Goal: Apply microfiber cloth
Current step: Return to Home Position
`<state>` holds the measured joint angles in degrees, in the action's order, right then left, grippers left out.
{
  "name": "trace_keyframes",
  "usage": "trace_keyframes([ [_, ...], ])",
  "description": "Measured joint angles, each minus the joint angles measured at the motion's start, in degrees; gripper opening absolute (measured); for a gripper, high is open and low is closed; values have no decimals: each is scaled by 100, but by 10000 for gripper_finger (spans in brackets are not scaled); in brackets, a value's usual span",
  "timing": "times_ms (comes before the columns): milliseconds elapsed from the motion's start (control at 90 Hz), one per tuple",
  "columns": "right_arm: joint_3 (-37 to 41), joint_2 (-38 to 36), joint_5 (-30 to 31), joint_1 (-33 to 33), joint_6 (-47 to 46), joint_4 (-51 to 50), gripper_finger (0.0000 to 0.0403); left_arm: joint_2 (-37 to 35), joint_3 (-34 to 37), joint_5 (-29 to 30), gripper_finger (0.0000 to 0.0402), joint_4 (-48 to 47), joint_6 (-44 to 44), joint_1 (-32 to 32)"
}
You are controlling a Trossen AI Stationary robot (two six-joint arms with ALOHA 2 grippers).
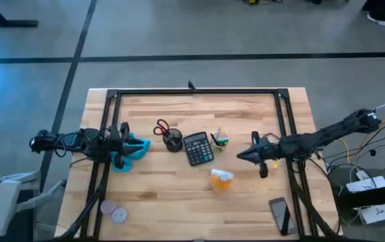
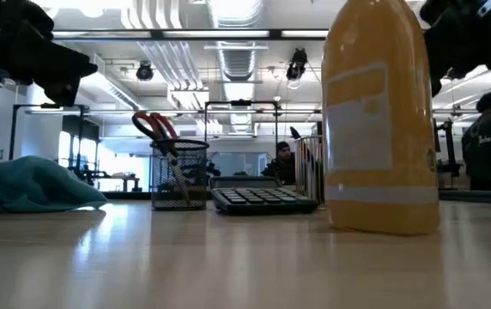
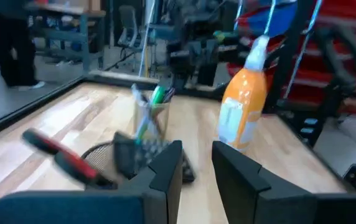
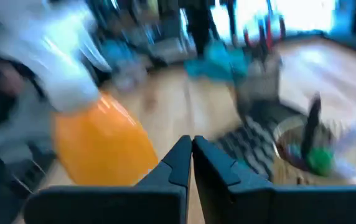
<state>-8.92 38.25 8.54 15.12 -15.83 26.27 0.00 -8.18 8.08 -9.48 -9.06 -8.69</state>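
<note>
The turquoise microfiber cloth (image 1: 132, 152) lies bunched on the wooden table at the left, also seen in the low view (image 2: 24, 185). My left gripper (image 1: 124, 134) hovers above the cloth's far part, raised clear of it (image 2: 44, 60). Its fingers are open with nothing between them (image 3: 196, 171). My right gripper (image 1: 241, 156) is in the air right of the black calculator (image 1: 198, 148) and beyond the orange spray bottle (image 1: 221, 180). Its fingers are shut and hold nothing (image 4: 192, 152).
A mesh cup with red scissors (image 1: 171, 140) stands between cloth and calculator. A clear cup with pens (image 1: 219, 139) stands right of the calculator. A phone (image 1: 280, 215) lies near the front right, and two round discs (image 1: 115, 212) lie near the front left.
</note>
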Motion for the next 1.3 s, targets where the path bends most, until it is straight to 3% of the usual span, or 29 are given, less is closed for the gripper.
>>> trace_keyframes([
  [189,531,-254,-105,-394,-104,326,0,1,115,-133,75,166,105,-2],
  [367,567,-377,-151,-417,327,265,0,1,122,-126,75,168,107,-2],
  [589,687,-1070,-141,-413,712,-154,0,1,181,-126,75,75,110,-2],
  [867,825,-1970,-147,-413,946,-414,0,-1,716,-155,75,1061,248,-2],
  [1100,825,-2053,-149,-413,1085,-556,0,-1,758,205,75,1207,554,-1],
  [1244,825,-2085,-152,-419,1405,-478,0,22,760,-581,74,1145,669,-2],
  [1300,825,-2101,-153,-442,1498,-478,0,8,760,-623,71,1178,675,-2],
])
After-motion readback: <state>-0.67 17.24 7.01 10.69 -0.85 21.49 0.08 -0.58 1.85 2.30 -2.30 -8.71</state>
